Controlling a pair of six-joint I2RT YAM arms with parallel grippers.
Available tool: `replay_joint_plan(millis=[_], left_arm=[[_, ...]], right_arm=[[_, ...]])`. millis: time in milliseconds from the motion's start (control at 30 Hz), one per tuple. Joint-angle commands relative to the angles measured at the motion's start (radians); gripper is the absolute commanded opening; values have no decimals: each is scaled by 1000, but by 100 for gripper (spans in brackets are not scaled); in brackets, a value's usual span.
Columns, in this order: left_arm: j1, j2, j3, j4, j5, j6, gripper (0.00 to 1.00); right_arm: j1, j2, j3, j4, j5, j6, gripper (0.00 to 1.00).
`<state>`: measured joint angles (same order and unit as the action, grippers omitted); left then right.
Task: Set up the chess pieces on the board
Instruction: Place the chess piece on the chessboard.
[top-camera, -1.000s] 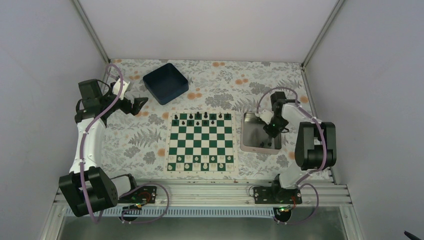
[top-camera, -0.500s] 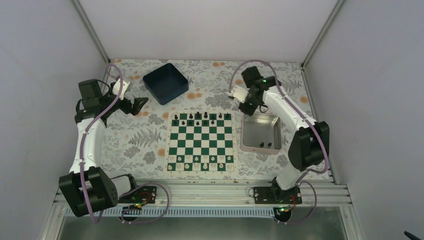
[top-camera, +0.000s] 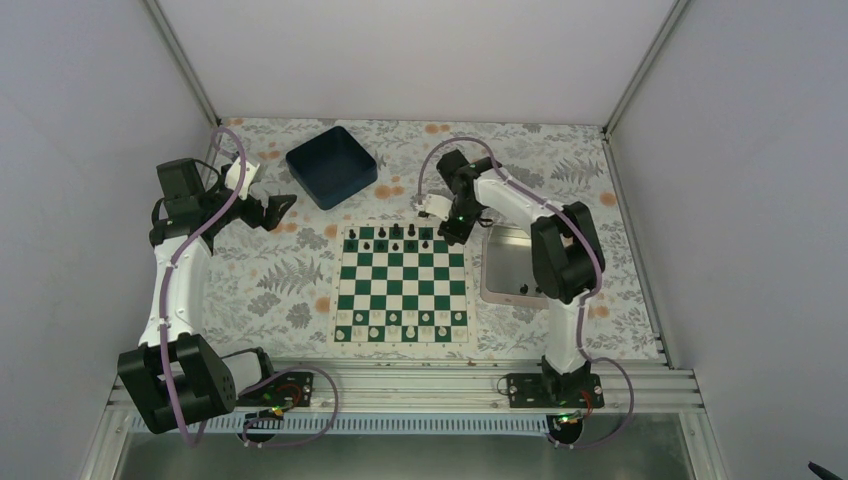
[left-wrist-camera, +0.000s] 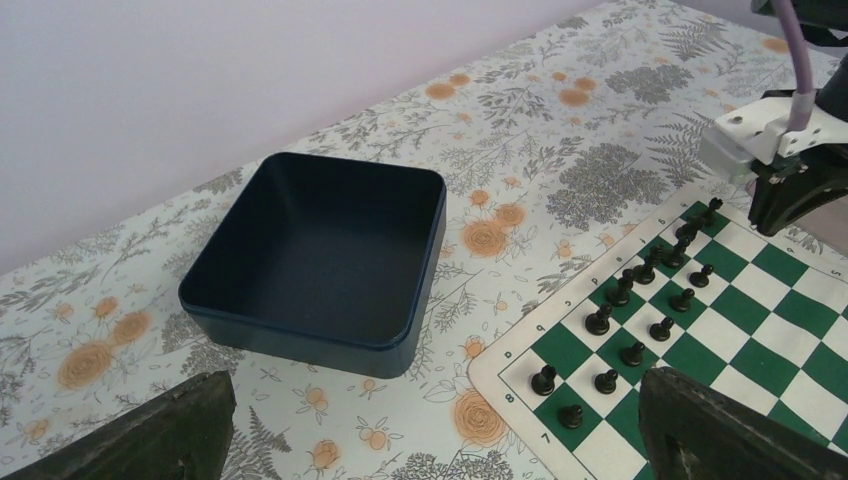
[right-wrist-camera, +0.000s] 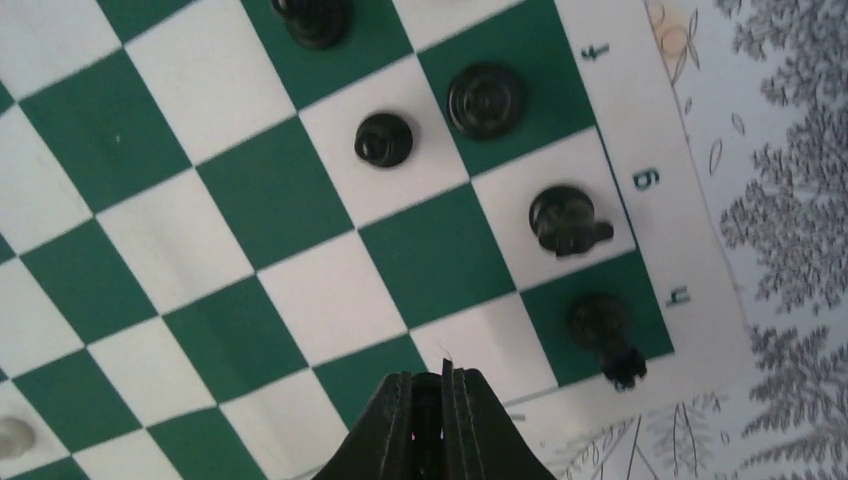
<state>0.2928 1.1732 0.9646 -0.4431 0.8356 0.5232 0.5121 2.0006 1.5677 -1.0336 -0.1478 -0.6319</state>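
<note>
The green and white board (top-camera: 400, 285) lies mid-table. Black chess pieces (top-camera: 398, 237) stand in its two far rows, white ones along the near rows. My right gripper (top-camera: 452, 222) hovers over the board's far right corner. In the right wrist view it (right-wrist-camera: 428, 378) is shut on a small black chess piece (right-wrist-camera: 428, 392) above a white square near the board (right-wrist-camera: 300, 290) edge, with several black pieces (right-wrist-camera: 565, 218) standing close by. My left gripper (top-camera: 275, 208) is open and empty, left of the board; its fingers (left-wrist-camera: 150, 440) frame the board corner (left-wrist-camera: 700, 330).
A dark blue bin (top-camera: 331, 165) sits at the far left, also in the left wrist view (left-wrist-camera: 320, 260). A silver tray (top-camera: 510, 262) lies right of the board with a black piece (top-camera: 523, 290) in it. The right arm reaches over the tray.
My right gripper has risen out of the silver tray and swung left to the board's far right corner with a black piece. The left arm has not moved.
</note>
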Motion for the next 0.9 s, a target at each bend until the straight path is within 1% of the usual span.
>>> replay_joint_plan(millis=[0,300,867], left_arm=[[6,1,16,16,19,14,100],[6,0,13,17,16,17,100],[6,2,11,19,14,20,100]], right_arm=[[22,46,63,39,-51,-6,6],[45,118,89,44,-41,-5,6],[47,162,80,55,-16,-3,6]])
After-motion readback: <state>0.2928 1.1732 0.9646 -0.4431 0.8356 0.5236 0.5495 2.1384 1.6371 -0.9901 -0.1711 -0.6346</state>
